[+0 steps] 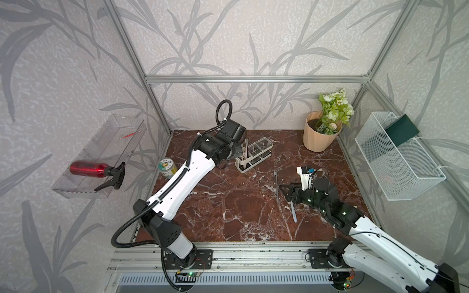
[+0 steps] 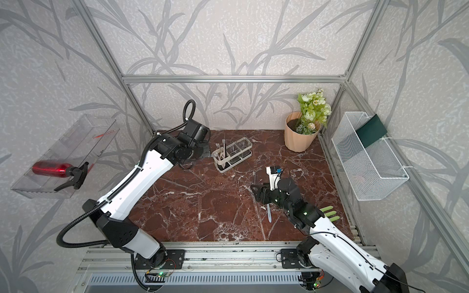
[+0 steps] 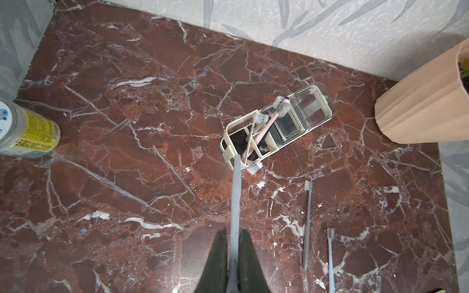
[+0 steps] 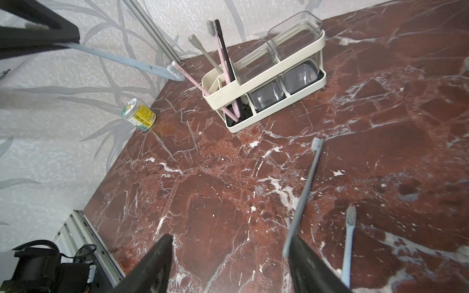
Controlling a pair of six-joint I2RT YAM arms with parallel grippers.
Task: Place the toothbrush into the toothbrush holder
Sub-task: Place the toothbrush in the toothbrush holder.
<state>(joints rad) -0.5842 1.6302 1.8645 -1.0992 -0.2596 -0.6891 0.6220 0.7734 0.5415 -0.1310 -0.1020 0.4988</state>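
Note:
My left gripper is shut on the handle of a pale blue toothbrush. Seen from the right wrist, this toothbrush hangs in the air, its bare handle tip just outside the toothbrush holder's end. The holder stands at the back of the table, with pink, beige and dark brushes in its end compartment. My right gripper is open and low over the table. A grey toothbrush lies by one of its fingers and a pale blue one lies beyond.
A yellow-labelled can stands at the table's left edge and a peach flower pot in the back right corner. A white mesh basket hangs on the right wall. A clear shelf holding a red spray bottle hangs on the left wall.

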